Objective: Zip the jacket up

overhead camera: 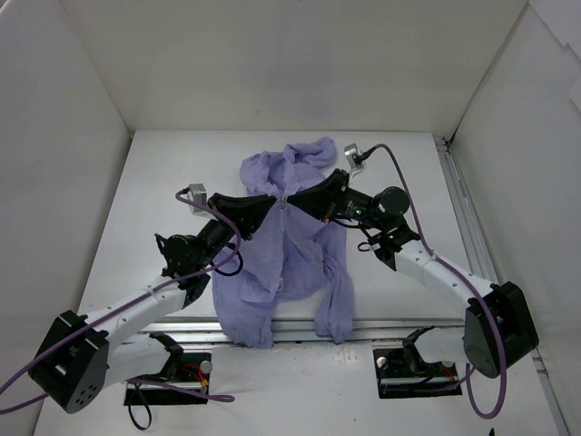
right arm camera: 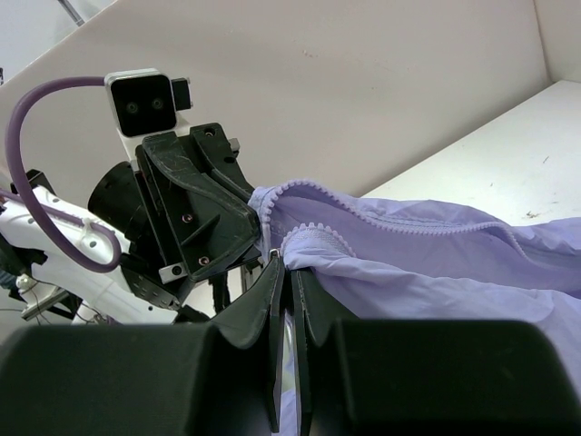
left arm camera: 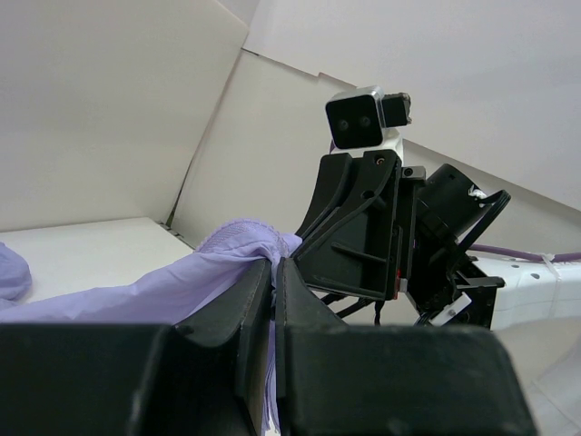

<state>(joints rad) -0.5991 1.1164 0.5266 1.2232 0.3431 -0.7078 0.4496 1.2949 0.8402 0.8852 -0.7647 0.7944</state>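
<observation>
One jacket lay on the bench beneath two clenched grasps: the left gripper and the right gripper, tip to tip, each pinched its front edge.

top: left claw and right claw cover the jacket front where they meet; you cannot tell where the zip slider sits | left wrist: cloth vanishes between the closed fingers, jacket cut off at left edge | right wrist: jacket runs off right edge
</observation>
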